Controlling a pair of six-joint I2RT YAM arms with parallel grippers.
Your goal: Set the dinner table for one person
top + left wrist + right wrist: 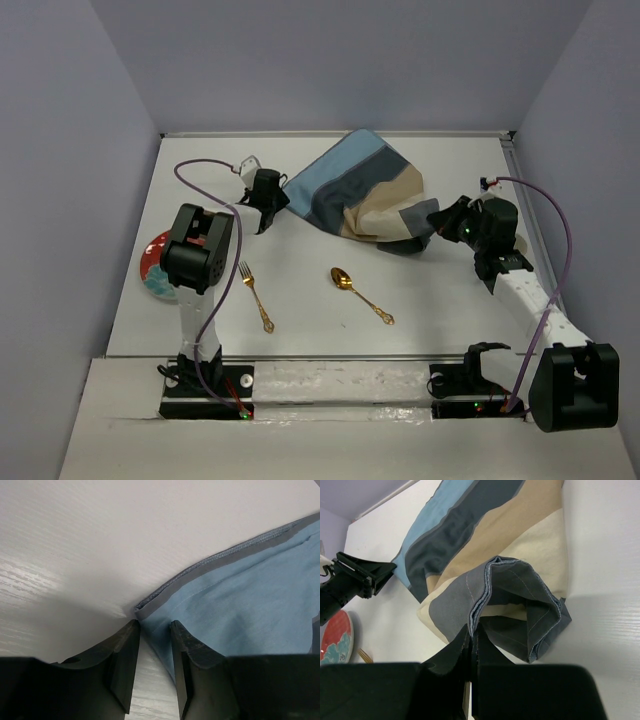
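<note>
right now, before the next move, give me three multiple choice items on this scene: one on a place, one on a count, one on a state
1. The fork lies:
A. on the left of the spoon
B. on the spoon's right
C. across the spoon

2. How many pieces of cutlery lie on the dinner table?
A. one
B. two
C. four

3. The right hand is:
A. open above the bare table
B. shut on the spoon
C. shut on a grey fold of the striped placemat

Answers:
1 A, as the top view shows the fork nearer the left arm.
2 B, as only one gold fork and one gold spoon show.
3 C, as the right wrist view shows its fingers pinched together on the grey edge.
</note>
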